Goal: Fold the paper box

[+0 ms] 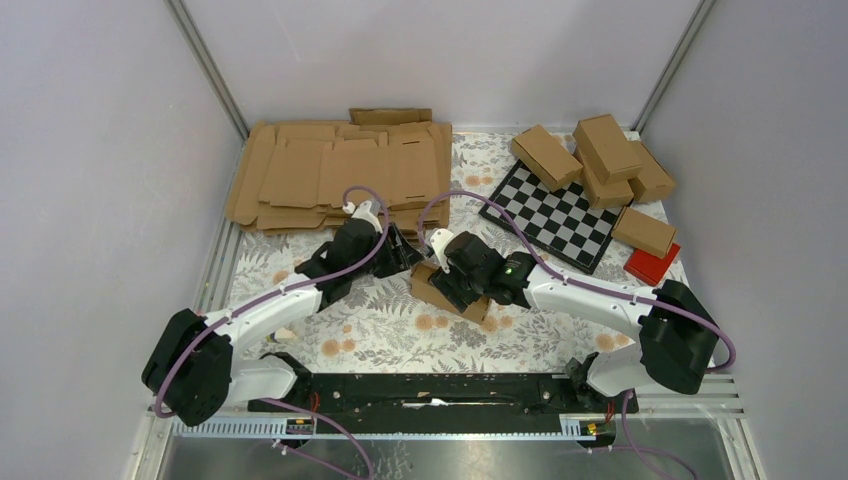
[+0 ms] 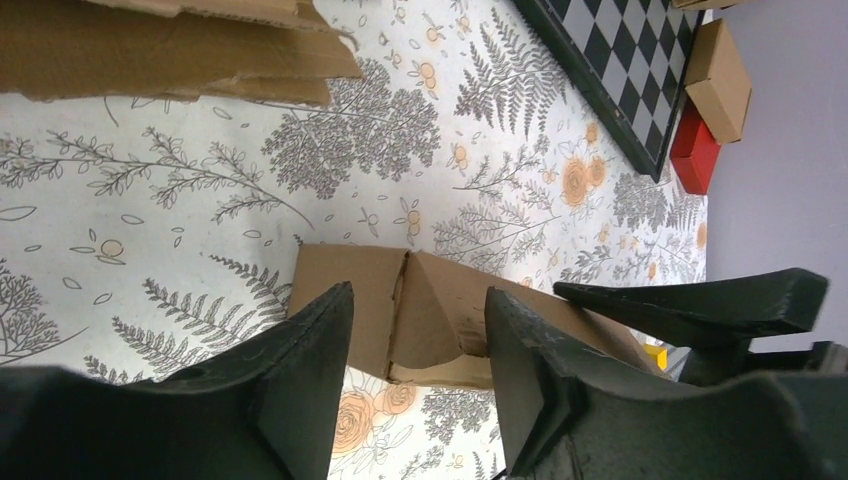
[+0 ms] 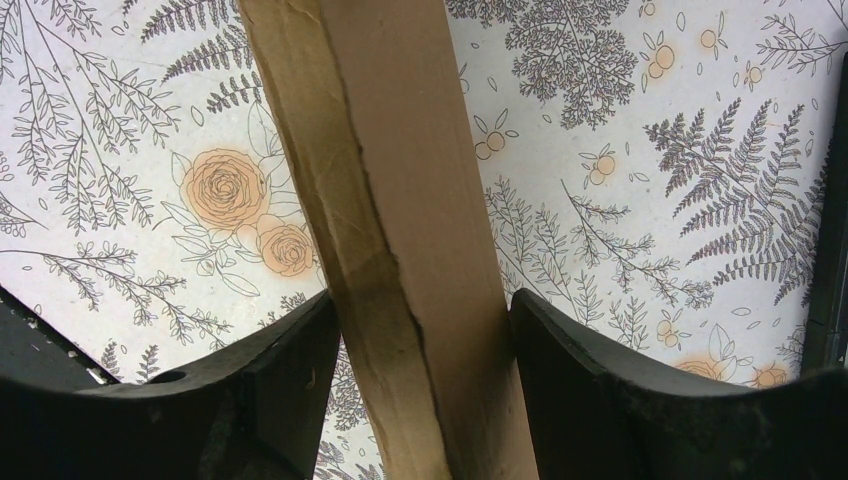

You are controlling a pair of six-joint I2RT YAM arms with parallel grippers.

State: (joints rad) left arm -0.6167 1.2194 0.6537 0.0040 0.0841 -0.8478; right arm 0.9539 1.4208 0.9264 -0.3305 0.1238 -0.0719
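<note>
The paper box (image 3: 400,150) lies on the table (image 3: 620,120). The right hand (image 3: 424,312) straddles its middle. The left hand (image 2: 418,295) is half open, with the box's end just past its fingers.

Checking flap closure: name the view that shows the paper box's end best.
Left wrist: the end of the paper box faces the camera, a flap still sticking out open. Right wrist shows only its long seamed side, between the fingers. Top external shows it largely covered by the right gripper.
</note>
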